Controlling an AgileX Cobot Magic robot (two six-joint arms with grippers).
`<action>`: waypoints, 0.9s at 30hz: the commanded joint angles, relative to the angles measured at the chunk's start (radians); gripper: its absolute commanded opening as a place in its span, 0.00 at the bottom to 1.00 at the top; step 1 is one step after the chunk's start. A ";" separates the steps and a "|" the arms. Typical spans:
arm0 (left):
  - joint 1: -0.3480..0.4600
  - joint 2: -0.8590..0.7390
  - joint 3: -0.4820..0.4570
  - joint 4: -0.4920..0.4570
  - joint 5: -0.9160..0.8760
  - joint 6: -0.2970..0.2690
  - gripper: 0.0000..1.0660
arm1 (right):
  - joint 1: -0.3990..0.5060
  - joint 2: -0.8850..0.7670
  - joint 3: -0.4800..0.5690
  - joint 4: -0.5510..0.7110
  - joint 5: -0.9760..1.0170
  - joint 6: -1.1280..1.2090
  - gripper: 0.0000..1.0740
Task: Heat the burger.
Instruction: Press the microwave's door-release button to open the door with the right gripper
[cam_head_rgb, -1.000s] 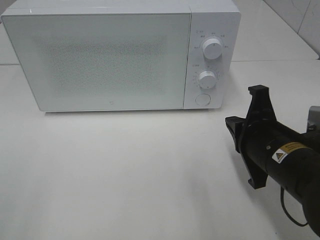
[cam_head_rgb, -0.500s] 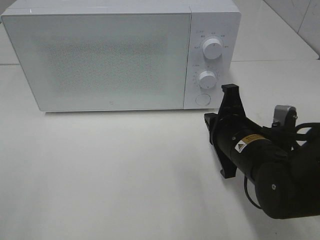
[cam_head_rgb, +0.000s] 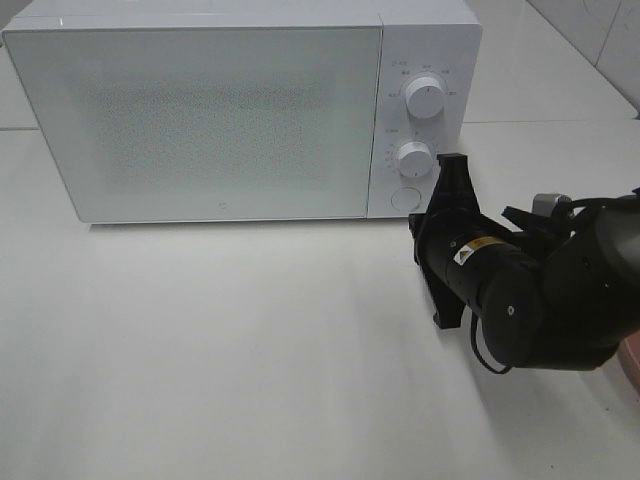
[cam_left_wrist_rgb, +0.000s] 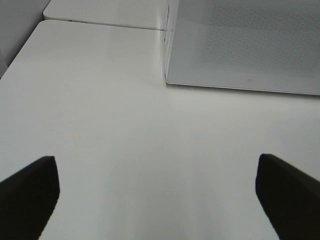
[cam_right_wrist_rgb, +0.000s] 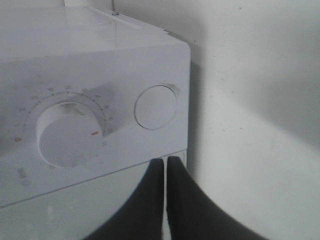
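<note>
At the right of the table (cam_head_rgb: 250, 350), the right arm (cam_head_rgb: 540, 295) reaches in from the near right edge, its thick black forearm slanting toward the control panel of the white microwave (cam_head_rgb: 200, 120); the wrist is rolled, so its cross-bar stands nearly on end; the right gripper (cam_right_wrist_rgb: 164, 162) is closed on nothing, its two dark fingers pressed flat together; their tips point at the panel's low corner, just beside the round button (cam_right_wrist_rgb: 155, 107) and near the lower dial (cam_right_wrist_rgb: 67, 134); whether they touch the panel I cannot tell; the upper dial (cam_head_rgb: 426, 98) stands well clear above; the microwave door is closed; the left gripper (cam_left_wrist_rgb: 157, 195) hangs over bare table before the door's near corner, fingers spread wide, holding nothing; the burger shows in no view, so its place cannot be told.
</note>
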 joint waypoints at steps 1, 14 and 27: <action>0.004 -0.019 0.002 0.000 -0.008 0.001 0.94 | -0.033 0.024 -0.041 -0.040 0.024 -0.017 0.00; 0.004 -0.019 0.002 0.000 -0.008 0.001 0.94 | -0.093 0.080 -0.101 -0.073 0.058 0.023 0.00; 0.004 -0.019 0.002 0.000 -0.008 0.001 0.94 | -0.105 0.128 -0.172 -0.100 0.058 0.031 0.00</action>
